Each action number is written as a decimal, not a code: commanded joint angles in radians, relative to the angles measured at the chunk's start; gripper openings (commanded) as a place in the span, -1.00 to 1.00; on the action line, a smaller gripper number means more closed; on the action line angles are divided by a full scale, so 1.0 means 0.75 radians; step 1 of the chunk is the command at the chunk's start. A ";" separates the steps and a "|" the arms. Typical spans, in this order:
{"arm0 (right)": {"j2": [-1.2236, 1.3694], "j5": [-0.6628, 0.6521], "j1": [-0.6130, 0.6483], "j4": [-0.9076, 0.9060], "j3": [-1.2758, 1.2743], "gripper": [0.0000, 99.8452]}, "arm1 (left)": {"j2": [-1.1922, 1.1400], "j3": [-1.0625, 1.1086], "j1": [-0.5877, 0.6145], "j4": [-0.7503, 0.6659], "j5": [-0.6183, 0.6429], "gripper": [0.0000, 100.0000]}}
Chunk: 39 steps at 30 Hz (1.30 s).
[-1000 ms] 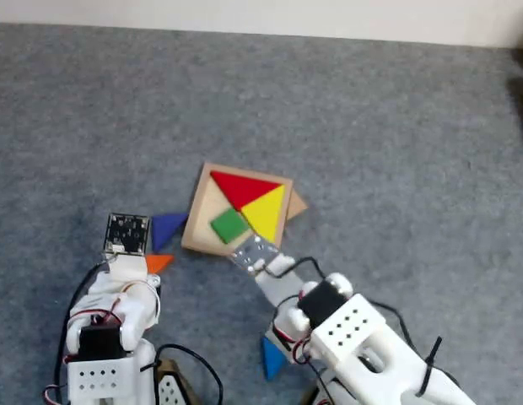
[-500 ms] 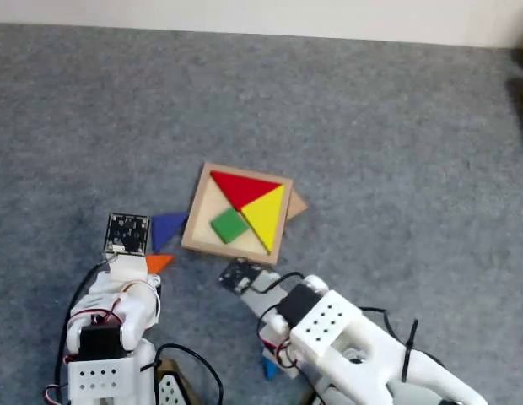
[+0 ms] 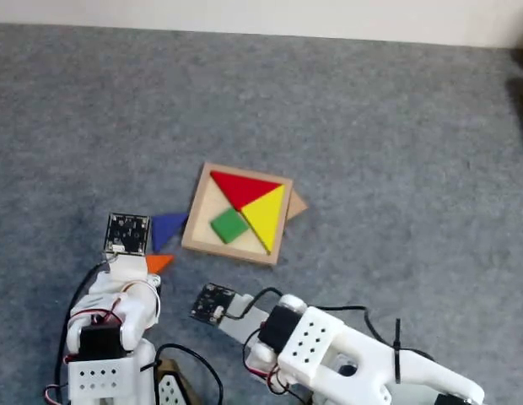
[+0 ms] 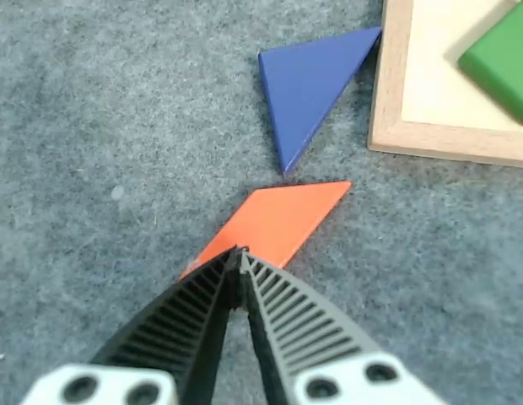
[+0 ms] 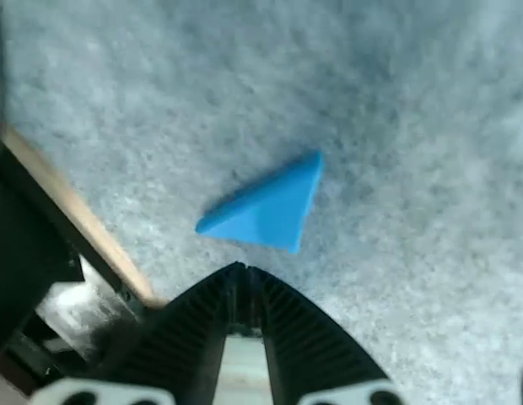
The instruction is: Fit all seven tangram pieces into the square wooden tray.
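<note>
The square wooden tray [image 3: 194, 221] holds a red triangle [image 3: 243, 187], a yellow triangle [image 3: 266, 215] and a green square [image 3: 229, 225]. A dark blue triangle [image 3: 167, 228] lies against its left side, with an orange parallelogram [image 3: 159, 263] just nearer. A tan piece [image 3: 298, 204] pokes out past the tray's right edge. My left gripper [image 4: 238, 257] is shut, its tips at the near corner of the orange parallelogram [image 4: 283, 219], holding nothing. My right gripper [image 5: 243, 270] is shut and empty, a short way back from a light blue triangle [image 5: 270, 207] on the carpet.
Grey carpet covers the table. The left arm's base [image 3: 99, 371] stands at the near left and the right arm's body [image 3: 329, 359] at the near middle. A wooden board edge [image 5: 67, 211] lies close beside the light blue triangle.
My right arm pulled back from the tray's near edge and swung left toward the front. It now covers the light blue triangle in the high view. The left arm stayed still.
</note>
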<state>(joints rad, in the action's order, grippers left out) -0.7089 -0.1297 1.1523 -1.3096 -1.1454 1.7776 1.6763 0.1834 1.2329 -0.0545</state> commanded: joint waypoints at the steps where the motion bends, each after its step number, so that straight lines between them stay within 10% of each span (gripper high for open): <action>1: 0.005 0.072 0.030 0.034 0.050 -0.99 | 0.058 0.026 -0.011 0.002 -0.010 -0.99; 29: 0.007 0.088 -0.210 0.345 -0.036 -0.99 | 0.058 0.026 -0.011 0.002 -0.010 -0.99; 39: -0.050 0.086 -0.285 0.058 0.210 -0.99 | 0.058 0.026 -0.011 0.002 -0.010 -0.99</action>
<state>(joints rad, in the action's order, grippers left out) -0.7104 -0.0729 0.9406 -1.1500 -1.0948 1.7776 1.6763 0.1834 1.2329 -0.0545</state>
